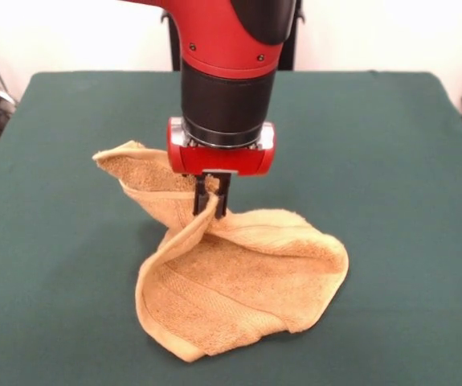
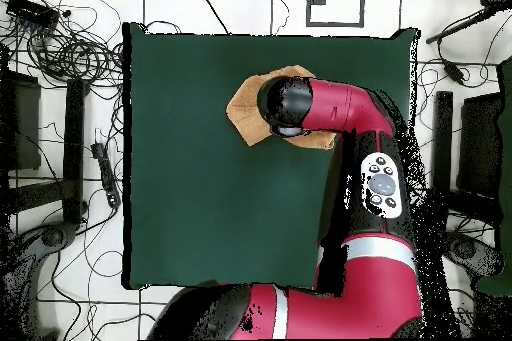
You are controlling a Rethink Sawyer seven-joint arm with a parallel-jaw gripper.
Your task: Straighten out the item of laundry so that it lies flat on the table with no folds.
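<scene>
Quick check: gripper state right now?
Gripper: jaws closed on a raised fold of the towel, lifting it off the table.

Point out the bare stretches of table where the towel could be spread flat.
In the front view the table lies bare right of the towel, and left of it out to the edge. The middle is crowded: the gripper pinches a raised fold there.

Claw (image 1: pixel 211 201) pinching towel (image 1: pixel 239 281) fold — lifted ridge, rest on table (image 1: pixel 391 161).
</scene>
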